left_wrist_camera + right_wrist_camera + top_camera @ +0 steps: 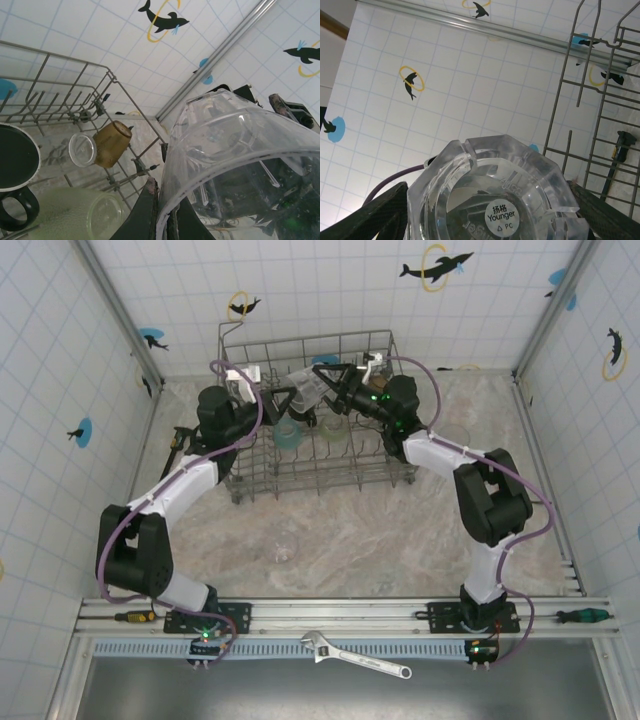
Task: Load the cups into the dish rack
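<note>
Clear cup (312, 390) hangs above the rear half of the dish rack (300, 478), shared by both arms. Left gripper (164, 220) is pinched tight on the rim. Right gripper (489, 215) is spread wide around the base and still closing. Reads as a handover. Confirm the right's grip is firm before the left lets go, then seat the cup mouth-down on free tines, clear of the brown tumbler (112, 142) and black mug (15, 165). One glass (285, 545) waits on the table.
</note>
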Robot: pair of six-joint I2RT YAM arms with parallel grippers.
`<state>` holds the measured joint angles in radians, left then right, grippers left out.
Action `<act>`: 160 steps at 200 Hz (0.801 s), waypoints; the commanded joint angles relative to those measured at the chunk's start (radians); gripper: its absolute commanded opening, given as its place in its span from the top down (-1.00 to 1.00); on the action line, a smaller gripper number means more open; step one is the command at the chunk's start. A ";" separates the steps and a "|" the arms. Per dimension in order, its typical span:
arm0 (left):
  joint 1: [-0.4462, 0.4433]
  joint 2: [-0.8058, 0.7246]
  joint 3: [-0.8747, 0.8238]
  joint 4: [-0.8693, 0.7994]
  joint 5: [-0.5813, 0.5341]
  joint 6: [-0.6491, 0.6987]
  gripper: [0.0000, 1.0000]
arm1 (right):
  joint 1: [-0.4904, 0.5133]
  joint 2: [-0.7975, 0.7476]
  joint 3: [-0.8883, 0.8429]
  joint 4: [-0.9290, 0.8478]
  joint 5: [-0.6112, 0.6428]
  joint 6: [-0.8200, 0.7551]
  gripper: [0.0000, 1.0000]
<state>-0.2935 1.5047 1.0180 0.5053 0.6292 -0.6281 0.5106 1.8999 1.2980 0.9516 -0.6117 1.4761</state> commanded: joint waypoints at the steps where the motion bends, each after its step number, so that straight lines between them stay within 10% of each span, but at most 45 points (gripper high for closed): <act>1: -0.006 0.018 0.039 -0.001 0.026 0.020 1.00 | 0.007 0.013 0.049 0.052 -0.061 -0.023 -0.48; 55: -0.007 0.016 0.045 -0.030 -0.004 0.040 1.00 | -0.017 -0.002 0.009 0.090 -0.042 -0.026 -0.14; 108: -0.007 -0.052 0.062 -0.153 -0.216 0.100 -0.21 | -0.024 -0.037 0.012 -0.082 -0.011 -0.216 0.01; 160: -0.001 -0.167 0.066 -0.293 -0.563 0.225 -0.67 | -0.008 -0.059 0.066 -0.325 0.046 -0.480 0.11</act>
<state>-0.2958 1.4128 1.0420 0.2630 0.2844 -0.4953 0.4866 1.8893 1.2991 0.7685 -0.5804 1.1866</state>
